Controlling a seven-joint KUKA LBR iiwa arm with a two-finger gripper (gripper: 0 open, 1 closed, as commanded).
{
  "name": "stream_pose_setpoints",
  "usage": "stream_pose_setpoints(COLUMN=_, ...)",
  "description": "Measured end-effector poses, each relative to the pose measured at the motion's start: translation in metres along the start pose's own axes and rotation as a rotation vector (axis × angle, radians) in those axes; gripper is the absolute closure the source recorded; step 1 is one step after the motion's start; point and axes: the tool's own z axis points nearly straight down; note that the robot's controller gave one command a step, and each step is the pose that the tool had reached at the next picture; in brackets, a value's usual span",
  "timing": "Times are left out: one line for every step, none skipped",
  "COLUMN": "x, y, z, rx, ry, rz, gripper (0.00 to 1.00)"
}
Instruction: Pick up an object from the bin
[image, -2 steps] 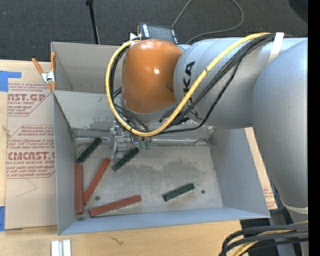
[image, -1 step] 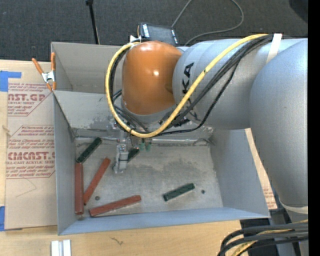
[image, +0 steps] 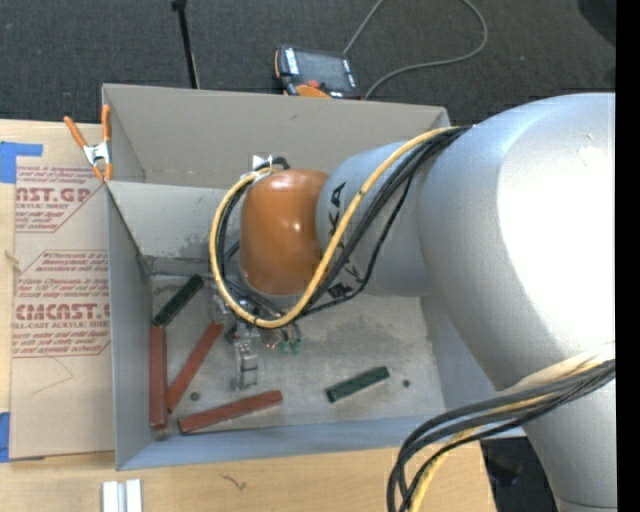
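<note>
We see the claw (image: 244, 372) low in the bin (image: 130, 300), left of centre; can't tell if it's apart or together. Nearest: low red stick (image: 230, 411) just below the claw, long axis approx. left-right. Slanted red stick (image: 195, 365) lies just left.

The left floor of the bin (image: 130, 330) is crowded: a reddish-brown stick (image: 157, 375) is laid along the left wall, a second reddish-brown stick (image: 197, 362) slants just beside it, a third reddish-brown stick (image: 230, 411) lies near the front wall, and a dark green stick (image: 178, 299) is set towards the back left corner. The middle is taken up by the gripper (image: 245, 375), and the back is overhung by the arm's orange cover (image: 280, 230) and cables (image: 222, 220). Bare floor is left at the right, broken by a second dark green stick (image: 357, 384) near the front.
</note>
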Motion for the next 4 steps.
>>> stream_pose_setpoints(x=-0.023, y=-0.005, z=0.006, rx=-0.002, ry=-0.006, rz=0.126, gripper=0.00)
stream_pose_setpoints(x=-0.022, y=-0.005, z=0.006, rx=-0.002, ry=-0.006, rz=0.126, gripper=1.00)
stream_pose_setpoints(x=-0.048, y=0.035, z=0.005, rx=-0.003, ry=-0.009, rz=0.077, gripper=1.00)
stream_pose_setpoints(x=-0.019, y=-0.022, z=-0.033, rx=0.002, ry=-0.007, rz=-0.087, gripper=1.00)
